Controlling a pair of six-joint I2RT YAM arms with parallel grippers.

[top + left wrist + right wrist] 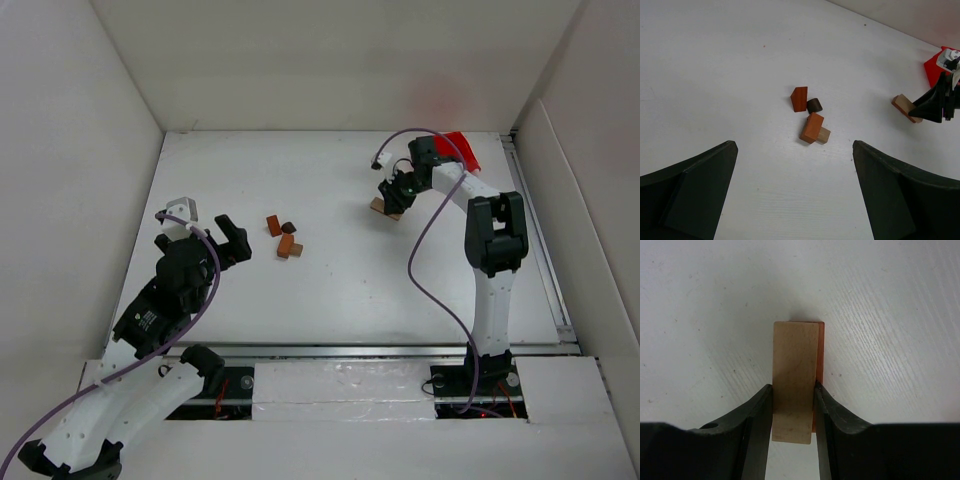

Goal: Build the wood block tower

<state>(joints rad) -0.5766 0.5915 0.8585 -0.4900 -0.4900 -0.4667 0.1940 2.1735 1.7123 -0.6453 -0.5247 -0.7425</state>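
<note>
My right gripper (pixel 390 198) (pixel 794 387) is shut on a tan block (pixel 795 375) at the back right of the table. A thin orange block (pixel 820 340) shows along the tan block's right side, just beneath it. Whether the pair rests on the table I cannot tell. The left wrist view shows the tan block (pixel 904 106) too. Loose pieces lie mid-table: an orange wedge (pixel 799 98), a dark brown piece (pixel 814 105), an orange-brown block (pixel 812 127) touching a small tan cube (pixel 824 135). My left gripper (pixel 208 226) (pixel 794 145) is open and empty, short of them.
A red plastic bin (pixel 460 150) (pixel 935 67) sits at the back right, just behind the right gripper. White walls enclose the table (pixel 330 290) on the left, back and right. A purple cable loops off each arm.
</note>
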